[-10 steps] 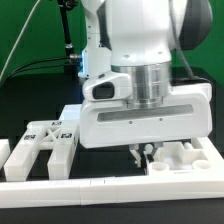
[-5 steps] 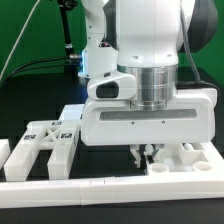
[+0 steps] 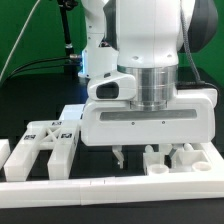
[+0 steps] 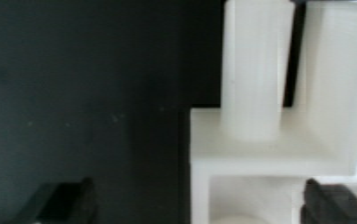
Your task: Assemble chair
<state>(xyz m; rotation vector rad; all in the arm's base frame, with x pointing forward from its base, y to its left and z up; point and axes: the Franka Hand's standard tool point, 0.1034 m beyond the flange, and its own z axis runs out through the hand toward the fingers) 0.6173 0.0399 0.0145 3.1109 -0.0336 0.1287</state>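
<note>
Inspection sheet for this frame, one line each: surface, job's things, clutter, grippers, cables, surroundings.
Surface: black table, white border rail along the near edge.
Job's things: tagged slotted frame at the exterior view's left; holed white part at its right.
Clutter: nothing seen.
Grippers: gripper open, jaws low on either side of the holed white part's left edge.
Cables: black cables behind the arm.
Surroundings: green backdrop.

Large glossy white robot arm [image 3: 140, 40] upright, filling middle of exterior view. Grey ribbed wrist cylinder [image 3: 150, 85] vertical, pointing straight down. Broad white boxy hand housing [image 3: 148, 122] level beneath it. Two-finger gripper [image 3: 148, 157] low, jaws spread wide. Dark fingertips [image 4: 59, 203] both seen in wrist view, well apart.
</note>
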